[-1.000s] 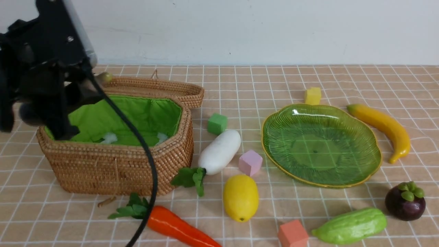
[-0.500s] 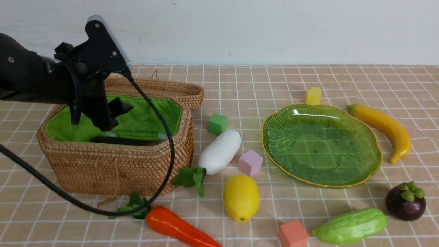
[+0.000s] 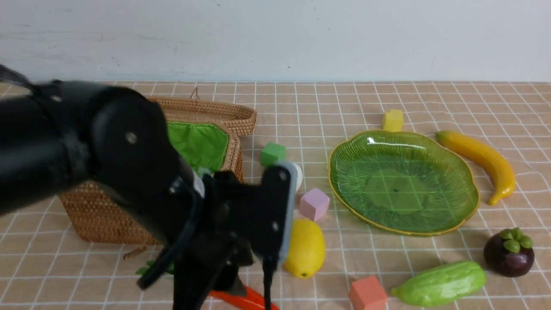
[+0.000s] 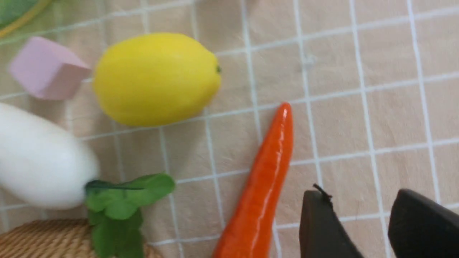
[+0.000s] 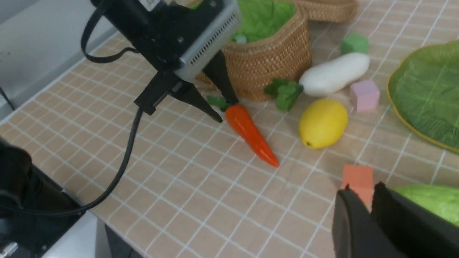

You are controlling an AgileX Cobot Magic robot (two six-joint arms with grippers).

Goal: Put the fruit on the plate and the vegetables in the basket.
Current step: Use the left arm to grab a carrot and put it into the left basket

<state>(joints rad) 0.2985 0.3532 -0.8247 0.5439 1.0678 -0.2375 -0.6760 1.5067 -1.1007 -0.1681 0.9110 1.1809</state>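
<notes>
Change: the left arm, above the basket half a second ago, has swung forward and low. In the front view it now hides most of the basket, radish and carrot.
Left gripper: jaws apart, nothing between them, still above the carrot on the counter.
Right gripper: jaws nearly together, empty, above the orange cube and gourd.
Around: the radish lies against the basket wall, with the pink cube beside it.
Plate: lemon, banana and mangosteen all lie outside it.
Basket contents: only green lining shows; the arm hides the rest.
</notes>
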